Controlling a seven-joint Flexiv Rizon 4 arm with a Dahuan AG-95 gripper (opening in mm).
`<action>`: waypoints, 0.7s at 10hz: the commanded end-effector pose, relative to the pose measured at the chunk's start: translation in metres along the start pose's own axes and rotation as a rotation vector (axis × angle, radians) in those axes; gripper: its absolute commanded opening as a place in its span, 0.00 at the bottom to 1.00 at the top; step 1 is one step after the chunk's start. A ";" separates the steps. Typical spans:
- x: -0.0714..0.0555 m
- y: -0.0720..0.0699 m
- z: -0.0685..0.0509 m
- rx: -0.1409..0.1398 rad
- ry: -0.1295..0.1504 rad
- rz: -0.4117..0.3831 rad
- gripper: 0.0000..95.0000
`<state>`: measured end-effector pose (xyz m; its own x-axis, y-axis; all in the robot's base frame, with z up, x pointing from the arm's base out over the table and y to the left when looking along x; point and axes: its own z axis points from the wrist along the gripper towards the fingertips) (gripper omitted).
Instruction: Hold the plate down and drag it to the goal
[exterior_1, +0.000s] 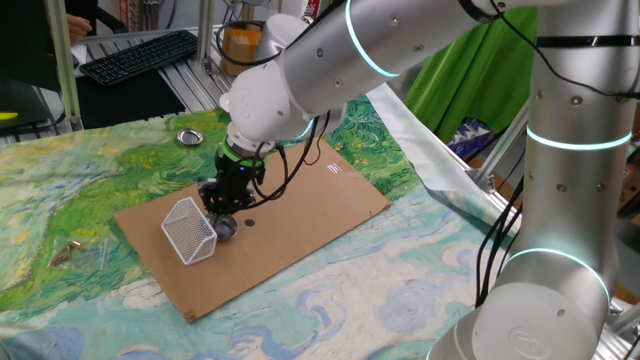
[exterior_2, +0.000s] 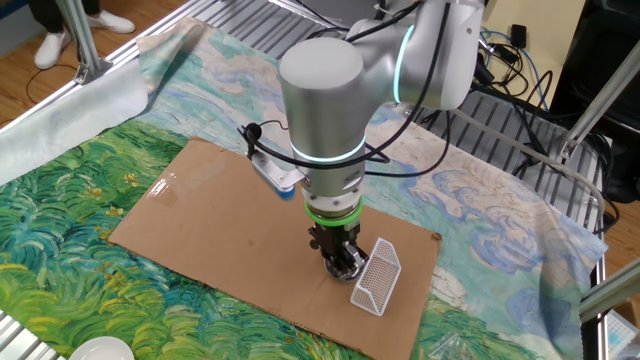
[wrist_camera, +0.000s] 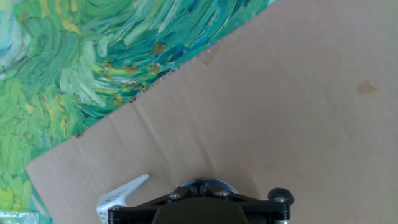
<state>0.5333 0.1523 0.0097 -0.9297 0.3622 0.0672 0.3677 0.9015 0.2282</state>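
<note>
Looking along the hand, we see only the rim of the plate under the gripper, on the cardboard sheet and touching the goal. We cannot tell if the fingers are together or apart. We judge the steel dish light, stiff and slippery, so pressing down in its hollow seems best. We can read no writing or brand.
</note>
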 end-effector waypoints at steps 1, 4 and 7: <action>-0.001 0.004 -0.001 0.001 0.003 0.006 0.00; -0.001 0.004 -0.001 0.008 0.012 -0.004 0.00; 0.002 0.001 -0.002 0.022 0.026 -0.022 0.00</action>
<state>0.5317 0.1538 0.0103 -0.9383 0.3345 0.0875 0.3456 0.9152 0.2073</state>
